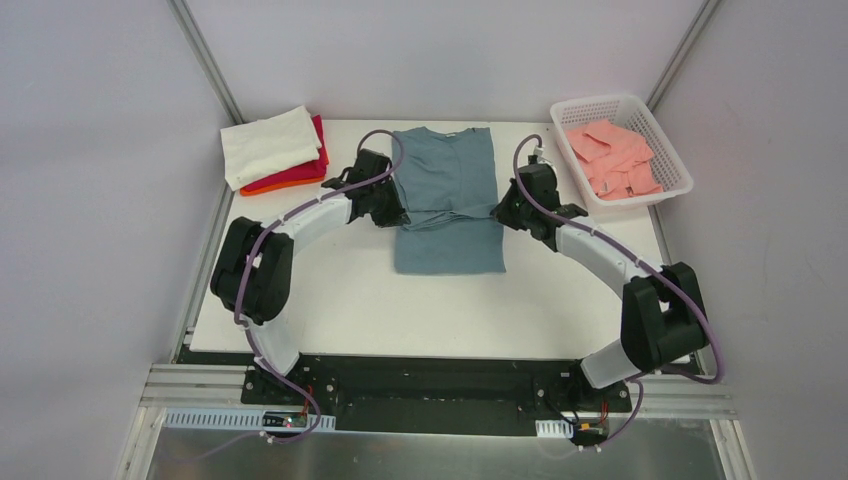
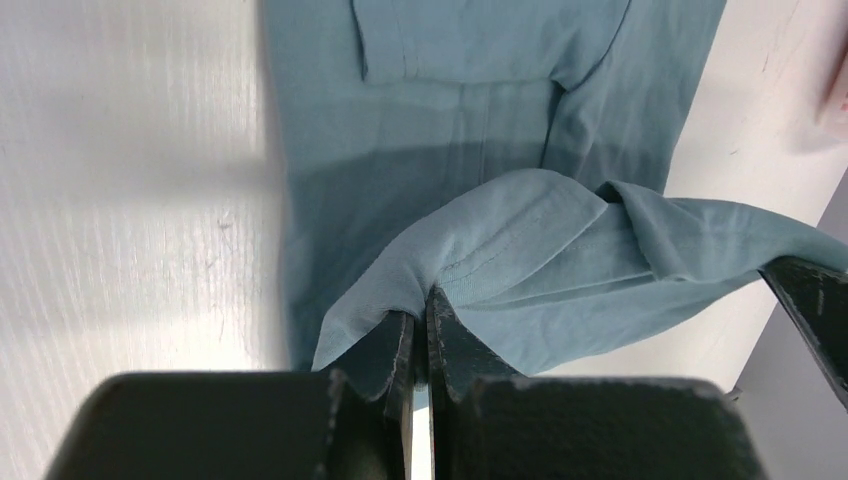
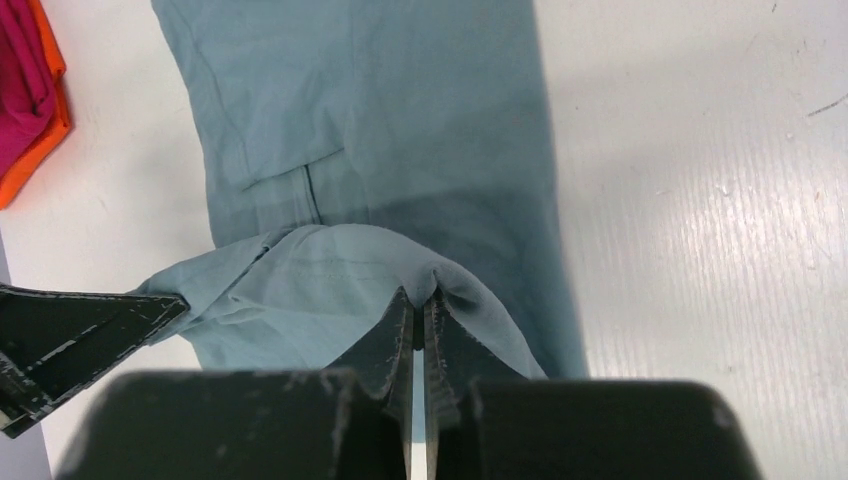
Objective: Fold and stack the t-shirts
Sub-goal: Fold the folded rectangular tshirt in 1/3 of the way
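Top view: the slate-blue t-shirt (image 1: 447, 190) lies on the far middle of the white counter (image 1: 350, 290), folded into a long strip with its neck towards the far edge. The left hand (image 1: 400, 216) meets its left edge and the right hand (image 1: 502, 211) its right edge, with a bunched ridge of cloth running across between them. The near half of the counter is open in front of the lower hem. A folded stack (image 1: 272, 148) of white, red and orange shirts sits at the far left corner, close behind the left arm. The basket (image 1: 600, 103) holding salmon-pink shirts (image 1: 612, 158) stands at the far right corner, just beyond the right arm. Pale walls close in the left, right and far sides.

Left wrist view: the left hand (image 2: 420, 300) is pinched tight on a hemmed fold of the slate-blue t-shirt (image 2: 470, 120), which is raised above the flat layer and throws a shadow on it. Bare counter (image 2: 120, 200) runs along the shirt's side. One finger of the right hand (image 2: 815, 310) shows at the fold's other end.

Right wrist view: the right hand (image 3: 418, 300) is likewise clamped on the lifted fold, with the flat body of the slate-blue t-shirt (image 3: 400, 110) stretching beyond it. Open counter (image 3: 700, 200) lies along one side. On the other side are the left hand's finger (image 3: 70, 330) and the folded stack (image 3: 30, 100), well apart from the shirt.
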